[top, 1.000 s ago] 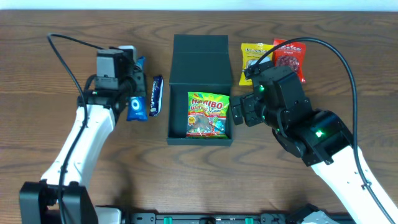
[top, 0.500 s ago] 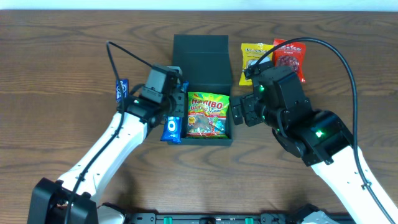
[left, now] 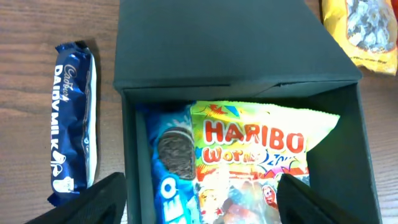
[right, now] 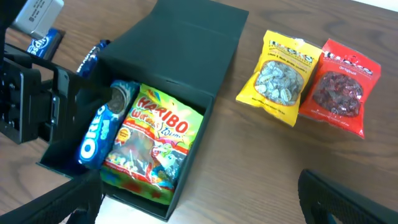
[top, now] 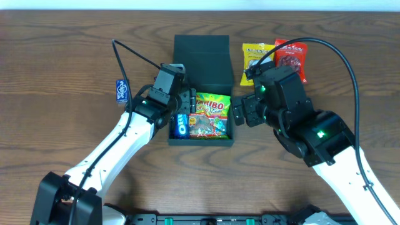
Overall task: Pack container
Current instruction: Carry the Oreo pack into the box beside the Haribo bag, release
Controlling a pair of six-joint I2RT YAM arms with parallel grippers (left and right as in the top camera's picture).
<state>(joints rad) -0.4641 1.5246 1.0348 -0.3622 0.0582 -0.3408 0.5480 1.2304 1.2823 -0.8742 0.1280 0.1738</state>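
Note:
The dark teal container [top: 201, 141] stands open at mid-table, its flap lid lying flat behind it. In it lie a Haribo packet [top: 211, 116] and a blue Oreo packet [top: 180, 124] along the left wall. The left wrist view shows the container [left: 217, 43], the Oreo packet [left: 171, 163] and the Haribo packet [left: 255, 143]. My left gripper [left: 202, 185] hovers over the box, open wide, touching neither packet. My right gripper [right: 205, 190] is open and empty, just right of the container [right: 180, 43].
A Dairy Milk bar [left: 74, 124] lies just left of the box, under my left arm in the overhead view. A small blue packet [top: 122, 90] lies further left. Yellow [top: 255, 62] and red [top: 290, 59] snack bags lie at the back right.
My left gripper carried the Oreo packet from the table's left side into the container and let it go. The right arm has not moved.

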